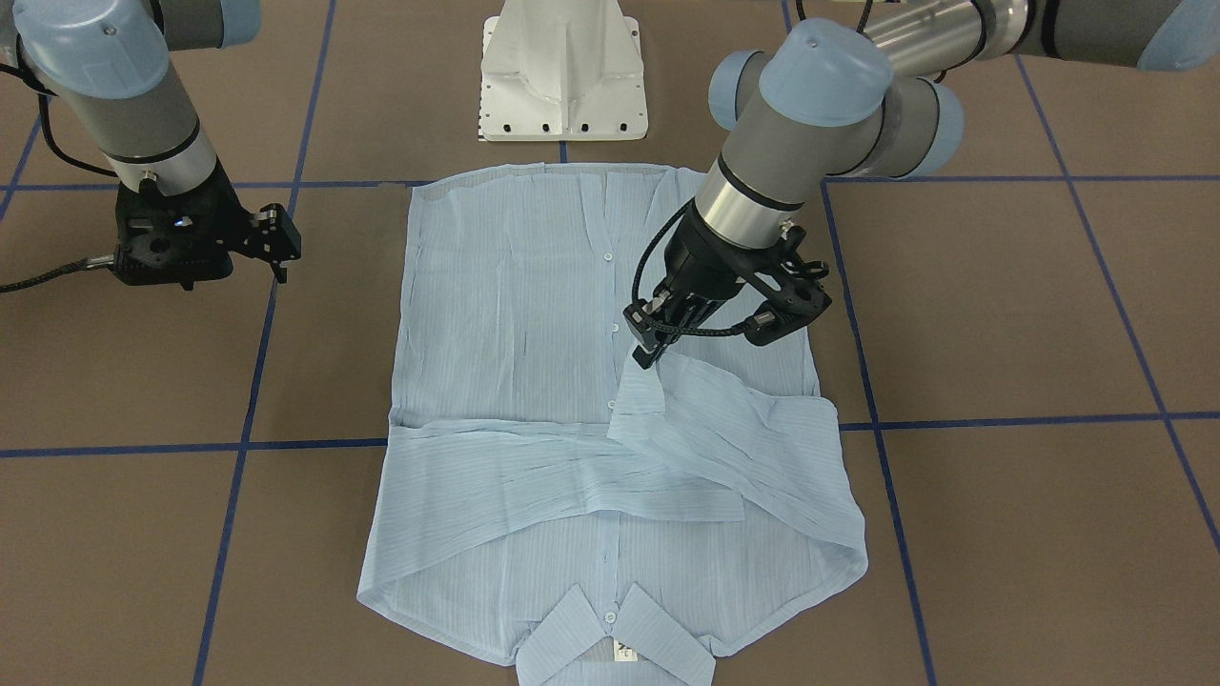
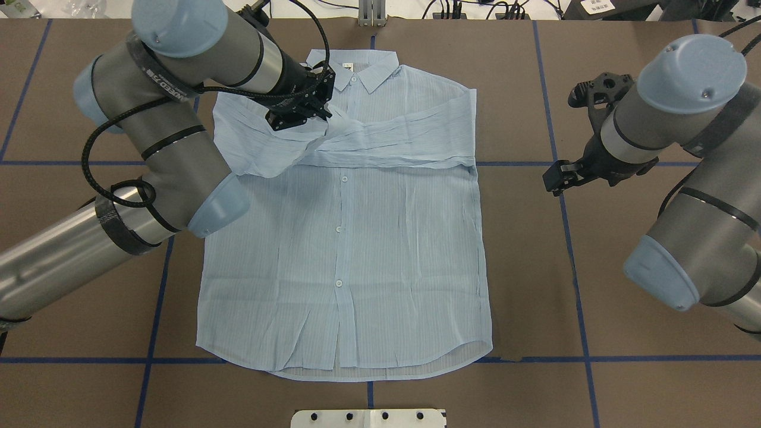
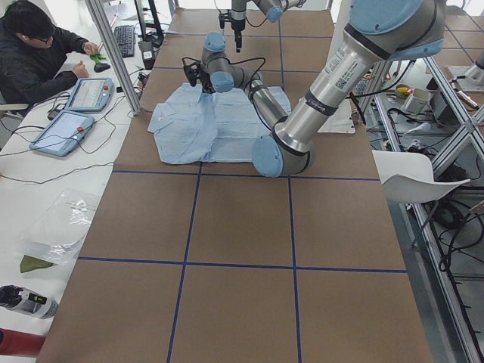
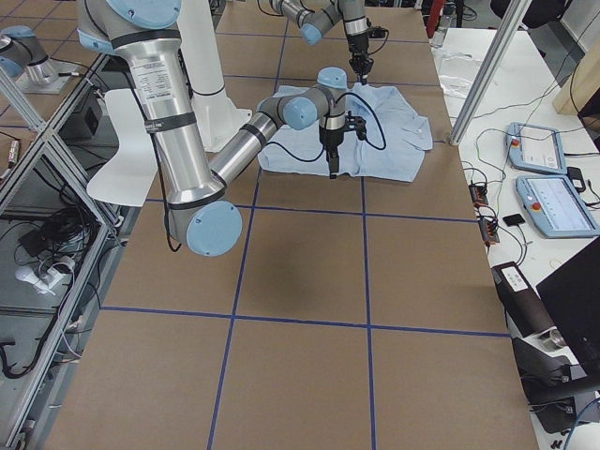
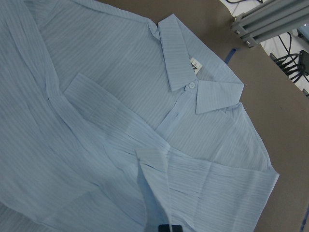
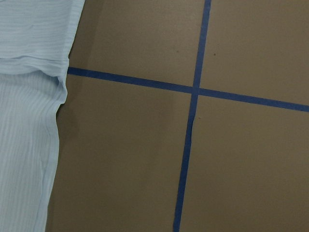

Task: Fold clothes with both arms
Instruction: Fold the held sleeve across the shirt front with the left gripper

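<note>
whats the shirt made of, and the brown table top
The shirt looks like thin woven cloth, perhaps cotton or a blend, with a matte finish: it has fine stripes, soft crinkles and limp folds. The table top is a flat, matte brown sheet, maybe board or a paper-like covering; it shows no gloss or grain.

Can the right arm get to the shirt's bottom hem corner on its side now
Probably yes. The right gripper hangs over the table beside the shirt, nothing lies between it and that hem corner, and the left gripper is off holding a sleeve.
</note>
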